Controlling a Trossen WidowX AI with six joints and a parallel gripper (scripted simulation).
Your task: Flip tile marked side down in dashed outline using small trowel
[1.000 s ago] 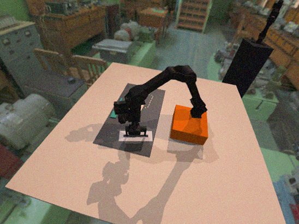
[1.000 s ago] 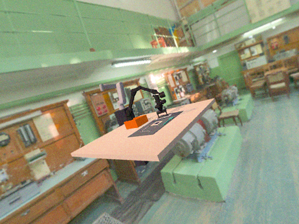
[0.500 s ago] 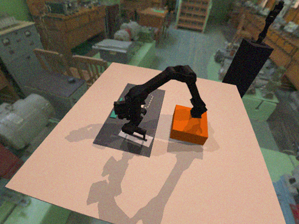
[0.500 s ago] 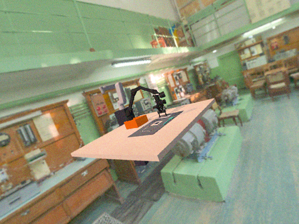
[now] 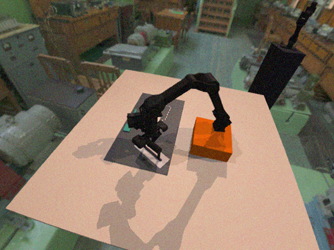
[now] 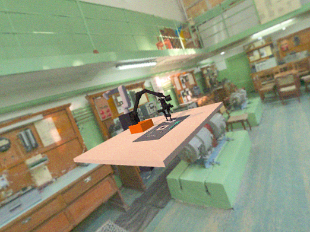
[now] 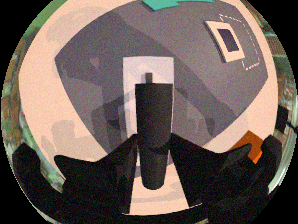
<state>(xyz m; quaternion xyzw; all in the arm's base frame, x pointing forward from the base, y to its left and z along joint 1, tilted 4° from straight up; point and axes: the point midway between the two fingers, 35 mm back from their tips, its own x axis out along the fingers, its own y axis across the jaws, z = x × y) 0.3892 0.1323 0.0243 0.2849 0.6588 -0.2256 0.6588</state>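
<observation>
My gripper is shut on the black handle of the trowel. The trowel's pale flat blade is over the near end of the dark mat; whether it touches the mat is not clear. The tile, pale with a dark square facing up, lies on the mat away from the blade. It is slightly skewed and partly within the dashed outline. In the top view the arm mostly hides the tile.
A flat teal piece lies on the mat's far side from the arm's base. An orange block stands on the table beside the mat, close by the arm's base.
</observation>
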